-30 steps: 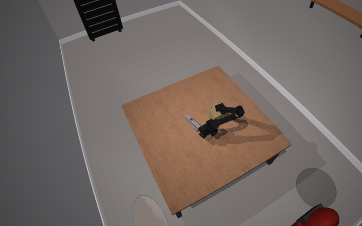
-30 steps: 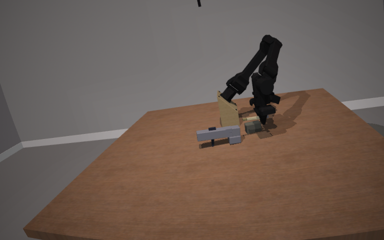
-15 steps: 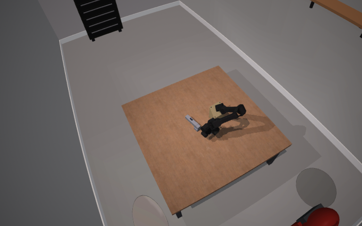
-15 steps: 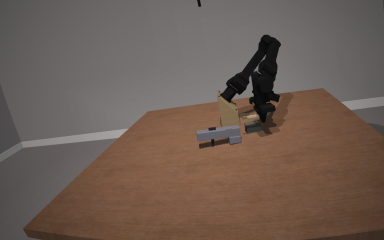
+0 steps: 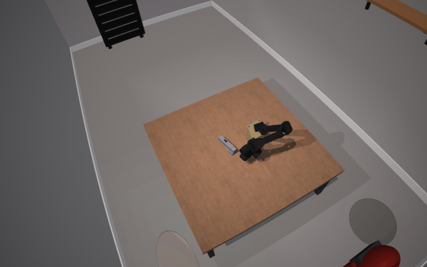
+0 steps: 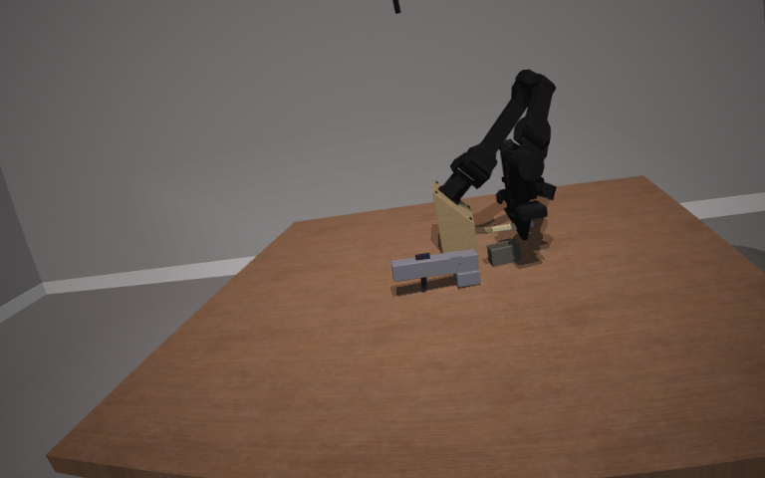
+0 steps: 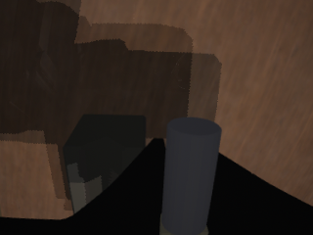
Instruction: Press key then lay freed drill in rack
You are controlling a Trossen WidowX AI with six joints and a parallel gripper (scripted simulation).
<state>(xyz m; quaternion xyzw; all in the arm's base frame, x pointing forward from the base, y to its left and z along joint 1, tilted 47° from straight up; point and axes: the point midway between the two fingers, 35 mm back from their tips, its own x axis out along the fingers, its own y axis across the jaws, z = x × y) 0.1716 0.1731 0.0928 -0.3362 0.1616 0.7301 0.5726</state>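
Note:
The grey-lilac handpiece [image 5: 227,144] [image 6: 428,267] rests at the middle of the table. Its dark key [image 5: 225,141] [image 6: 422,256] shows on top, and a dark stem sticks out below. My gripper [image 6: 524,235] [image 7: 174,149] points down, shut on the drill, a thin rod with a pale yellow part [image 6: 499,228] and a blue-grey cylinder end [image 7: 192,181]. The drill lies roughly level between the fingers, just above the table. The rack [image 6: 503,254] [image 7: 115,131], a small dark grey-green block, stands beside the drill. In the top view the arm hides rack and drill.
The beige arm stand [image 5: 252,132] [image 6: 456,225] rises behind the handpiece's block-like right end in the exterior view. The arm arches above the stand. The wooden table [image 5: 201,163] [image 6: 338,365] carries these things, and the arm's shadow falls around the rack.

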